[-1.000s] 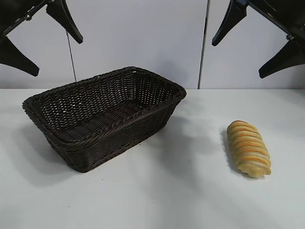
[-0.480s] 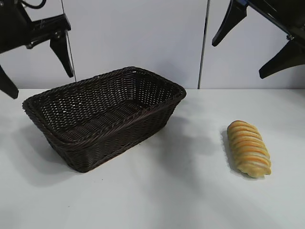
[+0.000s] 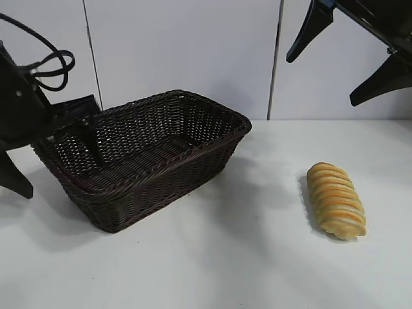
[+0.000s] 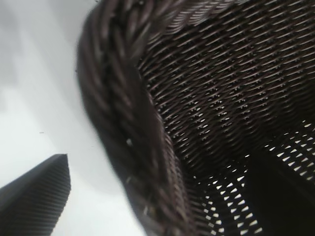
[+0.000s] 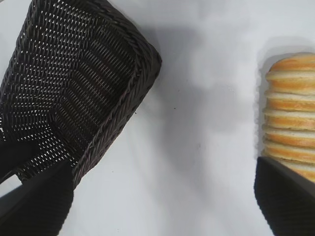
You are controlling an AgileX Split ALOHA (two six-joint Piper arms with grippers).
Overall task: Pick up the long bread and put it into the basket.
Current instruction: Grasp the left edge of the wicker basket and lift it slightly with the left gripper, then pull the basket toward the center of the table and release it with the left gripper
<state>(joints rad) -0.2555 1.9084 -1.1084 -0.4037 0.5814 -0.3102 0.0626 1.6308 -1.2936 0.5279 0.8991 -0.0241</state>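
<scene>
Basket (image 3: 148,154) rim between left pincer (image 3: 55,158) fingers, long bread (image 3: 336,200) well apart

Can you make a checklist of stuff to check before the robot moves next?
1. Bread lying free on the table: ok.
2. Basket has nothing inside: ok.
3. Right gripper open, up above the bread: ok.
4. Bread already held: not ok.
5. Left gripper straddling the basket's rim, one finger inside, one outside: ok.
6. Left gripper clamped on the rim: cannot tell.
</scene>
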